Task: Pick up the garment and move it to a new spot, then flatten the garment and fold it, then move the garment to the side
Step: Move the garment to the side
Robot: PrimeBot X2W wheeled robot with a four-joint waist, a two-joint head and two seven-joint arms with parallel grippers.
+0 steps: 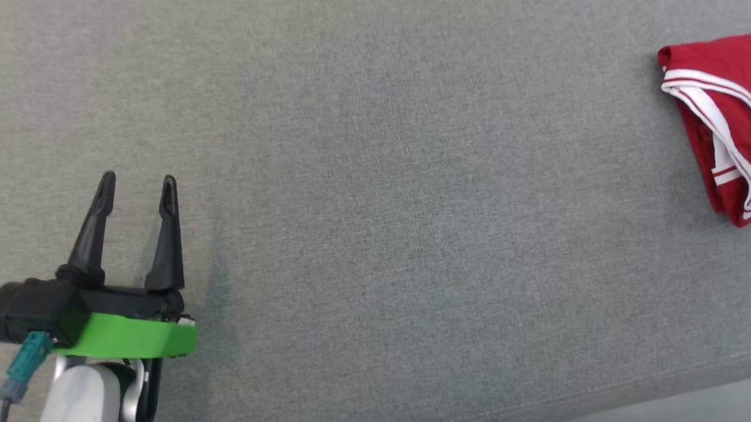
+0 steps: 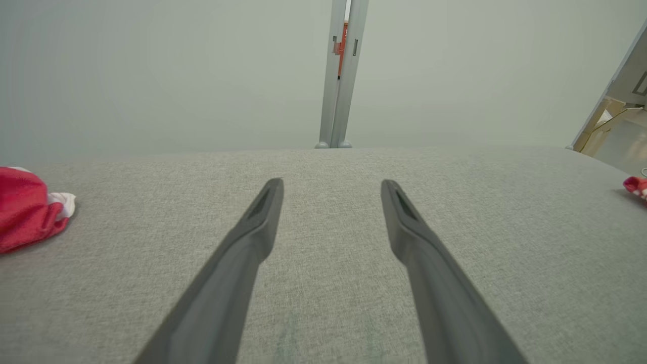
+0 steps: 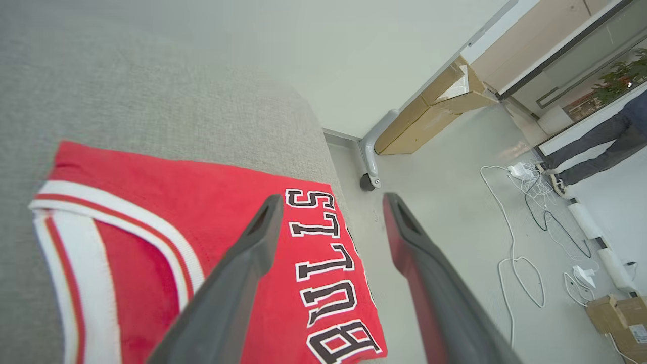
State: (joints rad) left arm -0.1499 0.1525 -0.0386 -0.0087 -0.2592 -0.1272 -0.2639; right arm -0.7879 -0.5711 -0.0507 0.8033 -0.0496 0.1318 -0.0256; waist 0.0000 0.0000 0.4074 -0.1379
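While the folded red garment [image 1: 730, 73] lies at the grey cushion's [image 1: 376, 205] right edge, the right gripper [image 3: 332, 198] hangs over it, fingers apart and empty; the left gripper [image 1: 138, 178] gapes over the cushion's left.

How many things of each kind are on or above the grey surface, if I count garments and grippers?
Red garments: 2 (folded jersey, crumpled red bundle)
Grippers: 2 (left gripper, right gripper)
Total: 4
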